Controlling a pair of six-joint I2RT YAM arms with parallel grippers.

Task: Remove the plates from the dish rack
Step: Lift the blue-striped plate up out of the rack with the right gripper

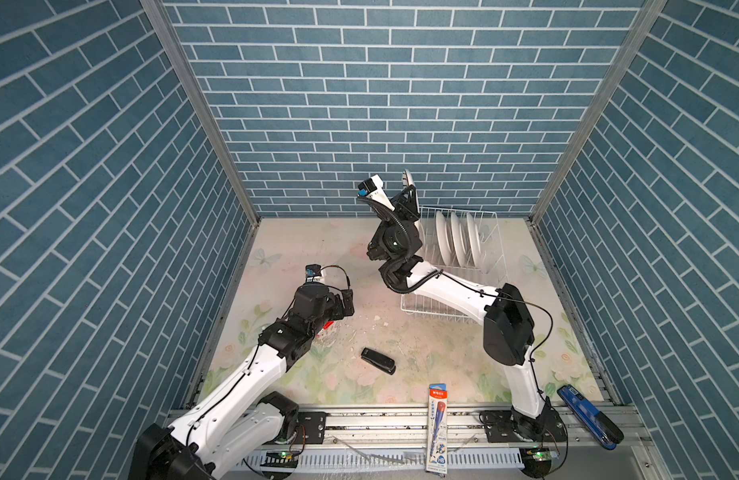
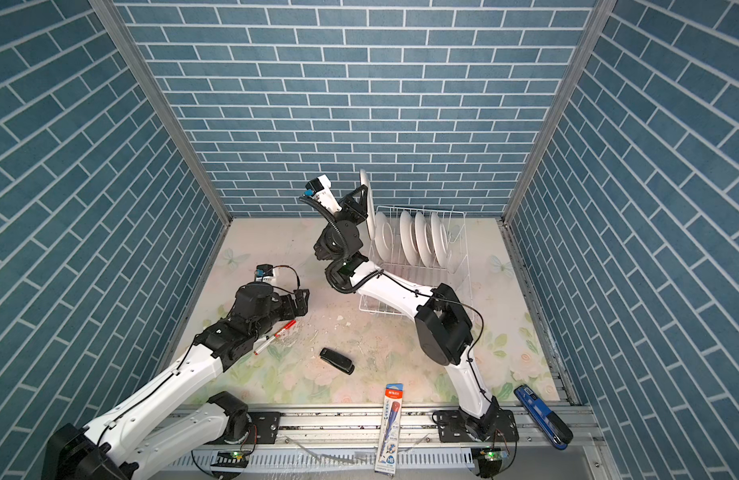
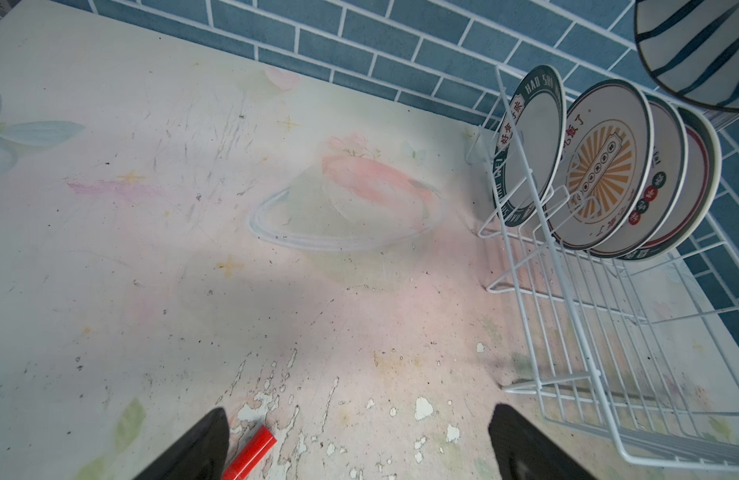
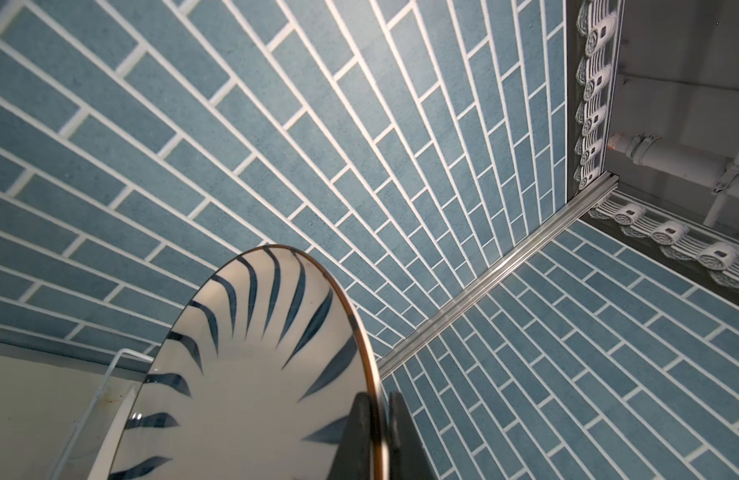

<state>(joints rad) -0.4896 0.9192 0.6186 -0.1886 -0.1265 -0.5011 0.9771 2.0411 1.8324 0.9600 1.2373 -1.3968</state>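
My right gripper (image 4: 378,415) is shut on the rim of a plate (image 4: 243,353) with dark radial stripes on its face. It holds this plate (image 1: 408,183) on edge, lifted above the left end of the dish rack (image 1: 498,237). The rack (image 2: 463,253) is white wire and stands at the back right of the table. Several plates (image 2: 417,241) stand upright in its slots, their patterned faces (image 3: 600,166) showing in the left wrist view. My left gripper (image 3: 359,415) is open and empty, low over the table, left of the rack (image 3: 569,291).
A red marker (image 2: 276,334) lies under my left arm, beside one finger (image 3: 201,440). A black stapler (image 1: 378,360) lies mid-table. A pencil pack (image 1: 437,428) and a blue tool (image 1: 590,415) rest on the front rail. Tiled walls enclose three sides.
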